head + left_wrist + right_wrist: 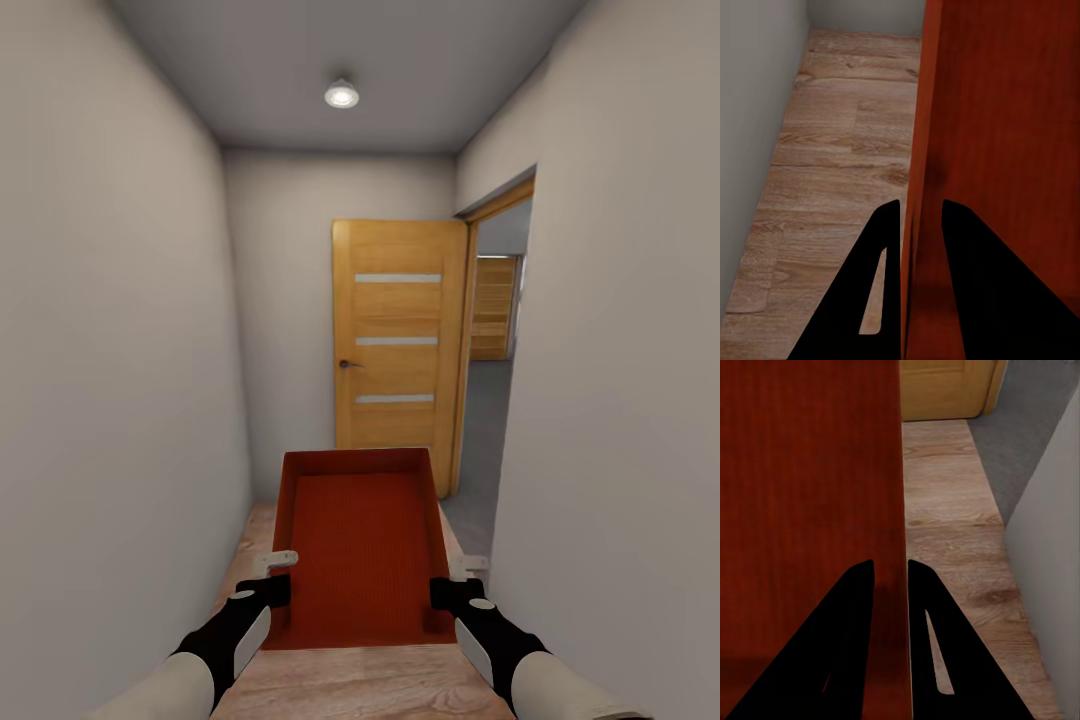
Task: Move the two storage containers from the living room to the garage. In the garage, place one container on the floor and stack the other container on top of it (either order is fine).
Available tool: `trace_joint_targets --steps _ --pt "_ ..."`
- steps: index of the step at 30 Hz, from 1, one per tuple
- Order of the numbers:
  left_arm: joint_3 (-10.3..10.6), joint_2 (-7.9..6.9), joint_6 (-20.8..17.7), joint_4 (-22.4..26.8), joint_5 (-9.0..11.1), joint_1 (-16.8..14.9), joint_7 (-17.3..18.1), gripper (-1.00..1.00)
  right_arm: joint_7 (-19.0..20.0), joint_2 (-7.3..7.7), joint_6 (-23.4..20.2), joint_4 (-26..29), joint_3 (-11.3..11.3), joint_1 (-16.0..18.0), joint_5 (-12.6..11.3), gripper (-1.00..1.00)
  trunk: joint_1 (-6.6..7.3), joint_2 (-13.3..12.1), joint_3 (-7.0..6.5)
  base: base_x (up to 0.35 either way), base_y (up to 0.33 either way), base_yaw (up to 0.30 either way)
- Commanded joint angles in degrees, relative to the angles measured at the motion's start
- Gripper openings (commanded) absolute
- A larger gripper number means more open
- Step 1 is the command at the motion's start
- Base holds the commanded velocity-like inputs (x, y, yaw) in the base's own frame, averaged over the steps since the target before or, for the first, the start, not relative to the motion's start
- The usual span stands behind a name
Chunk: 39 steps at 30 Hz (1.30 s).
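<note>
One orange-red storage container (355, 540) hangs level in front of me, carried above a light wood-plank floor in a narrow hallway. My left gripper (277, 575) is shut on its left wall, with the thin wall (916, 187) pinched between the two black fingers (881, 255). My right gripper (452, 580) is shut on the right wall, the edge (903, 510) clamped between its fingers (930, 615). The container's ribbed inside is empty. The second container is out of view.
Pale grey walls close in on both sides. A wooden door (398, 345) stands open ahead, and to its right a doorway (490, 400) leads onto a dark grey floor (1027, 435). A ceiling light (341, 94) glows above.
</note>
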State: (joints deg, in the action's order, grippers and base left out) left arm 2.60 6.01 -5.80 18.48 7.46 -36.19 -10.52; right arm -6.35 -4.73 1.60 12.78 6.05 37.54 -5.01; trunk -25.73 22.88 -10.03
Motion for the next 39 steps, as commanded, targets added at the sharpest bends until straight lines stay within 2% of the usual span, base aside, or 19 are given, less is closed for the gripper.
trace_joint_targets --steps 1,39 --pt "-1.0 -1.88 1.4 0.7 -0.7 0.0 -1.5 -1.0 -0.5 0.07 0.2 -0.2 -0.2 0.0 -0.5 -1.0 -0.05 0.0 0.03 0.322 0.0 0.0" --pt "-1.0 -1.88 1.4 0.6 -0.7 0.0 -1.5 -1.0 -0.5 0.07 0.2 -0.2 -0.2 0.0 -0.5 -1.0 -0.05 0.0 0.03 0.322 0.0 0.0"
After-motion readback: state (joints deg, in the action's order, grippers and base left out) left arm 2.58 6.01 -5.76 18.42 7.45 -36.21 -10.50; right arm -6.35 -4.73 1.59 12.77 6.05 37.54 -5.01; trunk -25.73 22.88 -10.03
